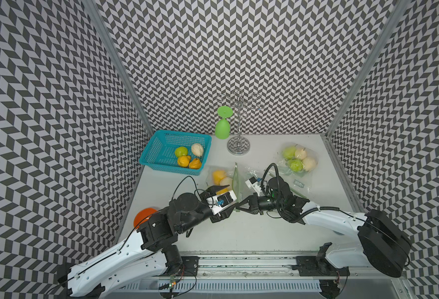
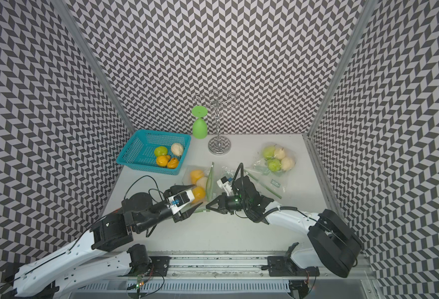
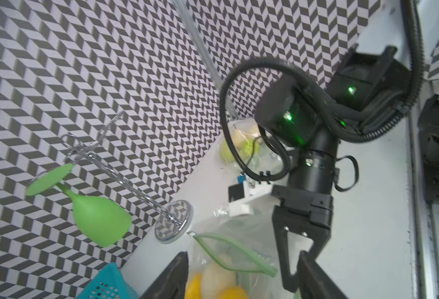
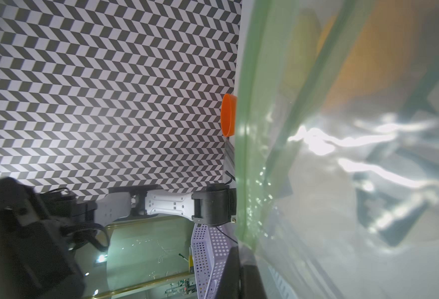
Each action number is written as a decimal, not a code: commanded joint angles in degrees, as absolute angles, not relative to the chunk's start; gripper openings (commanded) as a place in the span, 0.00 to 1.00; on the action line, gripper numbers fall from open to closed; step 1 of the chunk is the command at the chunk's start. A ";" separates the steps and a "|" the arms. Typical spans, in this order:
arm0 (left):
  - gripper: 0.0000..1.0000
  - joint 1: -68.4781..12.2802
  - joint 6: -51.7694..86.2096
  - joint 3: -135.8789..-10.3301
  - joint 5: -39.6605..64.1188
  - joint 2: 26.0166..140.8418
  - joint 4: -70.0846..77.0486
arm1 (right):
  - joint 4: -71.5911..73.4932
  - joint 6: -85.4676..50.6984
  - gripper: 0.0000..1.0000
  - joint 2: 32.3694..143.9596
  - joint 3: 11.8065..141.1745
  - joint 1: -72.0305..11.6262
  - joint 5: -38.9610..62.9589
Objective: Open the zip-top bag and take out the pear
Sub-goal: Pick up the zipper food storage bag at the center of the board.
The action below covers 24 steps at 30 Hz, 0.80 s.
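a: where's the zip-top bag (image 1: pixel 225 178)?
b: on the table just beside the basket (image 1: pixel 153 151), off its near corner on the robot's right. the mouth is parted, with the green zip strip (image 1: pixel 236 181) bowed open on the side away from the basket.
a: pears?
b: inside the bag. a yellow pear (image 2: pixel 199 193) sits at the end farthest from the basket. a pale one and another yellow one lie closer to it.
a: left gripper (image 2: pixel 197 196)?
b: jaws apart, held well above the bag with no pear between them. the left wrist view shows a gap beside the fruit — nothing clamped.
a: right gripper (image 1: pixel 238 205)?
b: closed, pinched on the bag's zip edge at the corner farthest from the basket. the right wrist view is filled with film, and the strip runs down to the fingers.
a: anything else?
b: a second bag (image 1: pixel 300 159) of green and pale pears, well apart from the basket. four pears in the basket itself.
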<state>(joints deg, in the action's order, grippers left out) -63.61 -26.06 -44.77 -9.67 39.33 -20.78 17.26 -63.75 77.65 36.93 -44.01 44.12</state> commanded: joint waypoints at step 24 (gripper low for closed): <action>0.52 -73.53 -27.55 -34.54 -34.87 50.52 -18.24 | 25.30 -68.90 0.00 72.38 35.17 -42.89 48.95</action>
